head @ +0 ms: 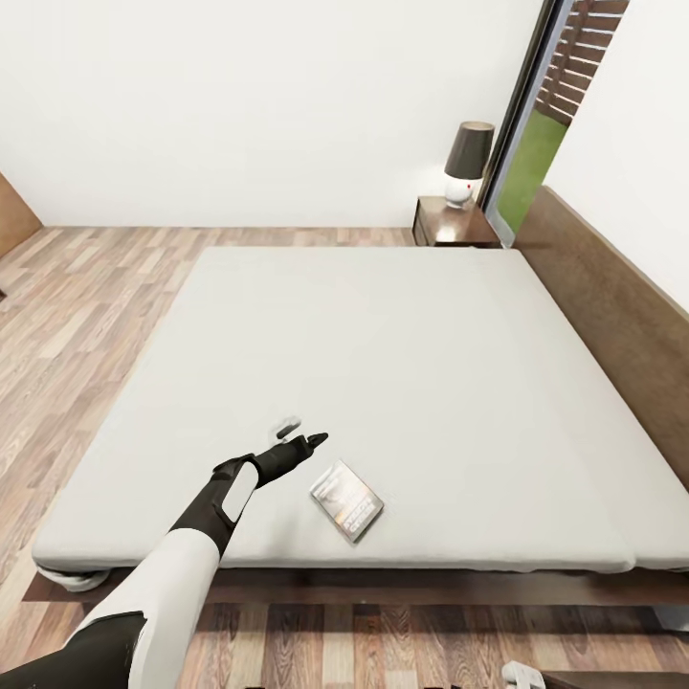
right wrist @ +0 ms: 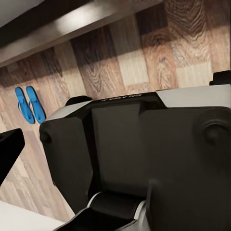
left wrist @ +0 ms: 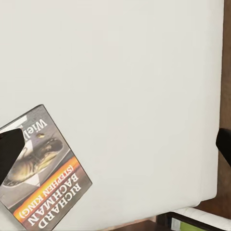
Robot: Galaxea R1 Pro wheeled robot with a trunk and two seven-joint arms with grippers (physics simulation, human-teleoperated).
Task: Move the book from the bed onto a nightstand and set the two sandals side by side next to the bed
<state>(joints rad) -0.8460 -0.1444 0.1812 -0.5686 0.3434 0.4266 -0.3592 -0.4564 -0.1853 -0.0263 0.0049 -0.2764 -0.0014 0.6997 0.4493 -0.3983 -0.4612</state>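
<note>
White walls and wood-plank floor [head: 86, 316] surround the bed [head: 383, 383], whose grey mattress spans the head view's centre. Book [head: 346, 500] lies flat near the mattress's lower edge, just right of the left gripper [head: 301, 435]. That gripper hovers over the mattress, fingers spread, clear of the book. Nightstand [head: 455, 225] with lamp [head: 467, 163] sits upper right. Sandals [right wrist: 30, 104] lie paired on the floor, upper left of the right wrist view. Right gripper's state: cannot tell.
</note>
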